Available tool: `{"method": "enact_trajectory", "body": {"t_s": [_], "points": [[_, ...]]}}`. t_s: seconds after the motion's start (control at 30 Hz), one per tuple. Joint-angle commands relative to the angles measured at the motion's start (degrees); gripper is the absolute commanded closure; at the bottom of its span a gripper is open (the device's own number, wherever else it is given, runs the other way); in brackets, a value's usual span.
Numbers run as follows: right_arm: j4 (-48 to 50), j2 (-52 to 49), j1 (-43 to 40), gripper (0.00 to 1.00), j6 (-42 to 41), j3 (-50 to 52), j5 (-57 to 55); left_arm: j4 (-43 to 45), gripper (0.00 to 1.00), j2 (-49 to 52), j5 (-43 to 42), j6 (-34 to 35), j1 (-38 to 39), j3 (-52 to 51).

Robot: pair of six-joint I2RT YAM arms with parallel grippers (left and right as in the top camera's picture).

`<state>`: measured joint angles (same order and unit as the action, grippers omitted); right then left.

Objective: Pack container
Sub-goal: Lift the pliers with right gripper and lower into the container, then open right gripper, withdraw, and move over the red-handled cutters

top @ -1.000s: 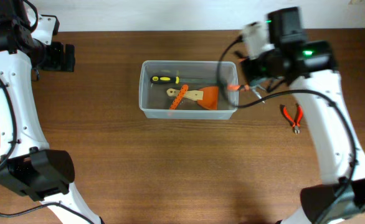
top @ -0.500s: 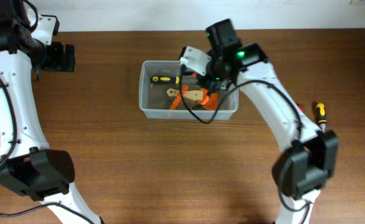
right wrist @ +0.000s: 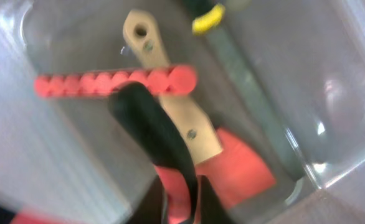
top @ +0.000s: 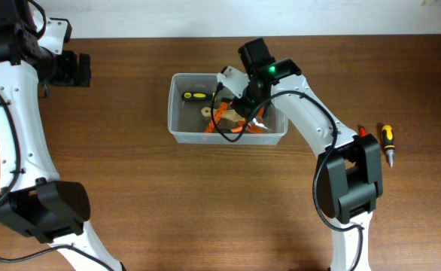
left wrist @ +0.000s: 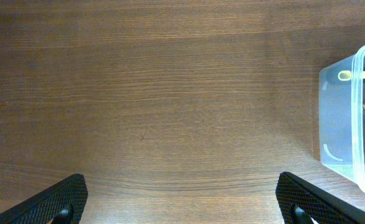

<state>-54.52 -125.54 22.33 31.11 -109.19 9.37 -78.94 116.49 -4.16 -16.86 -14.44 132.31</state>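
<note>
Since half a second ago the right claw (top: pixel 241 113) has dipped lower and leftward inside the container (top: pixel 177 134), which sits mid-surface (top: pixel 220 203) with its long axis running left to right. Overhead, a screwdriver (top: pixel 387 141) lies unpacked well to the right, nearer the right arm, and the left claw (top: pixel 74 69) hangs at the far left. The left wrist view shows its jaws spread wide and empty, with the container to the right. The right wrist view is blurred. A putty knife (right wrist: pixel 170 112) and an orange strip (right wrist: pixel 114 81) lie directly below, and I cannot tell whether that claw grips anything.
</note>
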Motion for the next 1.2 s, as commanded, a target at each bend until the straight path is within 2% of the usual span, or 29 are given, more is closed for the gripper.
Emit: {"method": "enact_trajectory", "body": {"t_s": [0.0,0.07,0.13,0.23,0.37,0.47,0.67,0.77,0.83,0.87,1.03,1.17], "points": [[-2.1,-0.2,0.1,0.61,-1.2,-0.2,-1.9,0.0,0.01,-1.6,-0.5,0.6,-0.2,0.7],[-3.3,-0.2,0.1,0.52,-1.2,-0.2,-4.3,0.0,0.01,-1.6,-0.5,0.6,-0.1,0.7],[-3.4,-0.2,0.1,0.37,-1.2,-0.3,-5.6,0.0,0.01,-1.6,-0.5,0.6,-0.1,0.7],[-3.1,0.7,0.1,0.28,-1.0,-1.0,-5.5,0.0,0.01,-1.6,-0.5,0.6,-0.1,0.7],[-3.6,2.4,0.1,0.30,-1.1,-3.7,-5.8,0.0,0.01,-1.6,-0.5,0.6,-0.1,0.7],[-4.9,4.3,-1.1,0.30,-5.2,-7.7,-7.8,0.0,0.01,-1.6,-0.5,0.6,-0.1,0.7],[-9.2,7.3,-8.3,0.29,-18.8,-17.4,-11.8,0.0,0.01,-1.6,-0.5,0.6,-0.2,0.7],[-12.5,7.4,-15.0,0.23,-25.9,-20.7,-11.1,0.0,0.01,-1.6,-0.5,0.6,-0.2,0.7],[-14.6,7.4,-20.1,0.11,-29.3,-20.8,-9.6,0.0,0.01,-1.6,-0.5,0.6,-0.1,0.7],[-15.8,7.2,-22.4,0.10,-30.4,-20.6,-8.4,0.0,0.01,-1.6,-0.5,0.6,-0.1,0.7],[-21.5,6.4,-31.6,0.15,-32.3,-16.1,0.0,0.0,0.01,-1.6,-0.5,0.6,-0.1,0.7],[-24.2,6.2,-35.2,0.18,-32.2,-8.9,0.8,0.0,0.01,-1.6,-0.5,0.6,-0.1,0.7]]}}
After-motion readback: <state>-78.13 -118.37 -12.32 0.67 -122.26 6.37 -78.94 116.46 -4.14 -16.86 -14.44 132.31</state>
